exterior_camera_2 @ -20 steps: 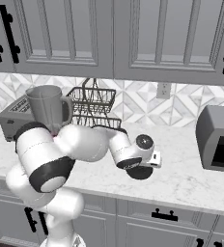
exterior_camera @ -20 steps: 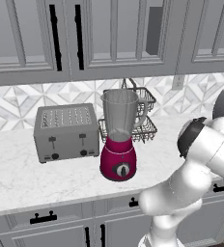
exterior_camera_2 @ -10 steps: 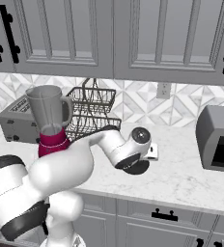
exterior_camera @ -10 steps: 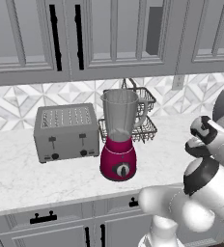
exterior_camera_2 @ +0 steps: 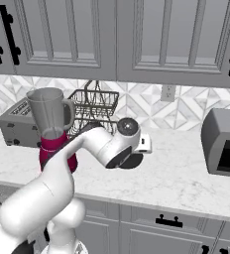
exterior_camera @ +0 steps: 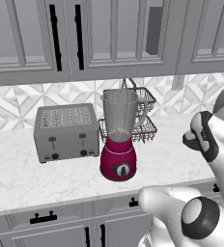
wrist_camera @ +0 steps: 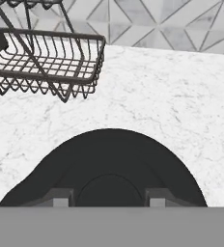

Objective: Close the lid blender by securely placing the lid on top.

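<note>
Lid [wrist_camera: 111, 166]: flat black disc, prob. light, stiff, slick; best taken across its raised centre knob. Held above the marble surface [wrist_camera: 172, 96] right of the wire basket [wrist_camera: 46, 60], well apart from the blender [exterior_camera: 119, 140], jar open. Jaws straddle the knob, half-open, gripping it.

toaster [exterior_camera: 65, 132], wire basket [wrist_camera: 46, 60] — marble counter [exterior_camera: 17, 173]

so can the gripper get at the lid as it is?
Yes, it already has it. In the hand view the gripper is right at the lid, one fingertip on each side of its raised centre, jaws apart. The lid is held up off the counter, and the wire basket stands apart.
</note>
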